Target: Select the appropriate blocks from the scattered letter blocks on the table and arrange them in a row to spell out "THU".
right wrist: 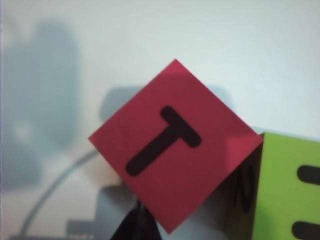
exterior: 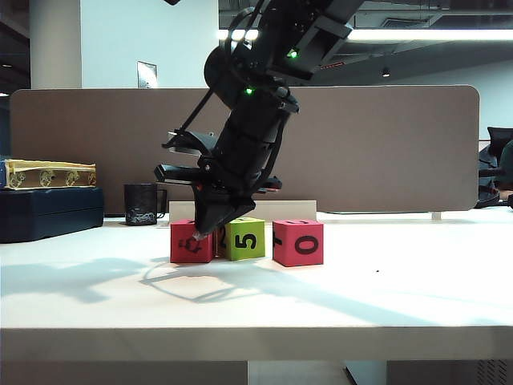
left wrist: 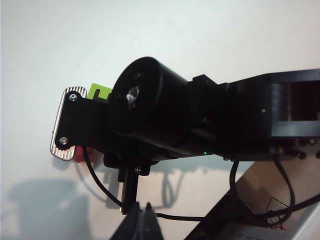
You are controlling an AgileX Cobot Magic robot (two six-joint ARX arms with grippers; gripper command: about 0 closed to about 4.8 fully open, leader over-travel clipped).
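Three letter blocks stand in a row on the white table (exterior: 401,289). From left to right they are a red block (exterior: 191,243), a lime-green block (exterior: 247,239) with a 5 on its front, and a red block (exterior: 298,243) with a 0. My right gripper (exterior: 208,228) reaches down, shut, its tip against the left red block's top corner beside the green one. Up close, that block's (right wrist: 175,145) top shows a T, with the shut right gripper (right wrist: 137,222) at its corner and the green block (right wrist: 287,190) alongside. My left gripper (left wrist: 142,216) is shut and holds nothing, hanging above the right arm's wrist (left wrist: 150,110).
A black mug (exterior: 143,204) and a low white box (exterior: 292,209) stand behind the blocks. A dark blue case (exterior: 48,215) with a yellow box (exterior: 48,174) on it sits at the far left. A brown partition (exterior: 385,144) closes the back.
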